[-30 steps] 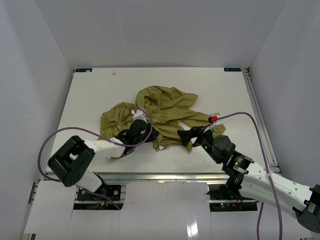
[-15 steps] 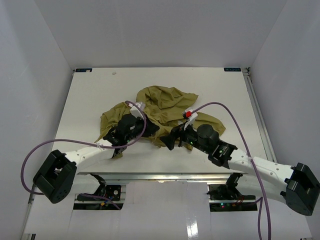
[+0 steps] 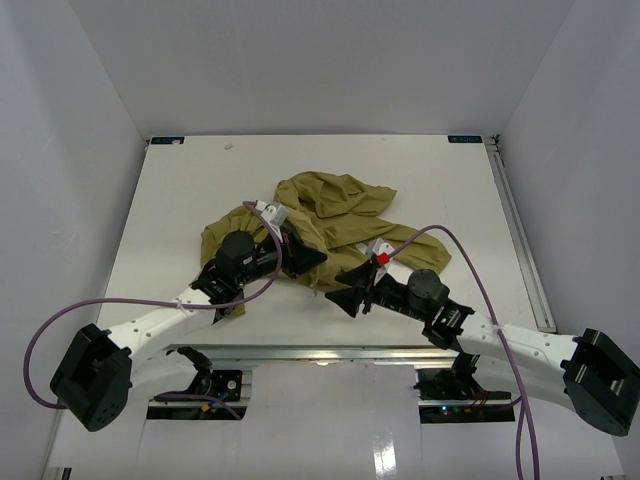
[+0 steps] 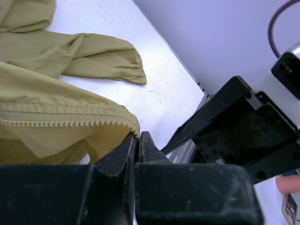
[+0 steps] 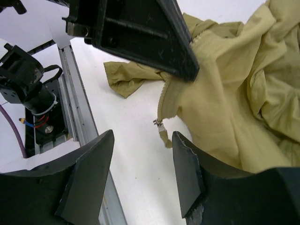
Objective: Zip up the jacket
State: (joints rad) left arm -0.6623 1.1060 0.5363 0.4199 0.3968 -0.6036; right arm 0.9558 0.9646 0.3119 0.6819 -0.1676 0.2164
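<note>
The flat white table is carrying the crumpled olive-green thin-fabric jacket, which is lying in a heap around its centre. The zipping looks barely begun, since the front is lying open and the whole track is left to close. At the jacket's 7 o'clock edge the left gripper is clenching the hem corner where the toothed zipper track ends. At 5 o'clock the right gripper is hovering with its jaws apart and grasping nothing, facing the small metal zipper slider. No container is showing.
</note>
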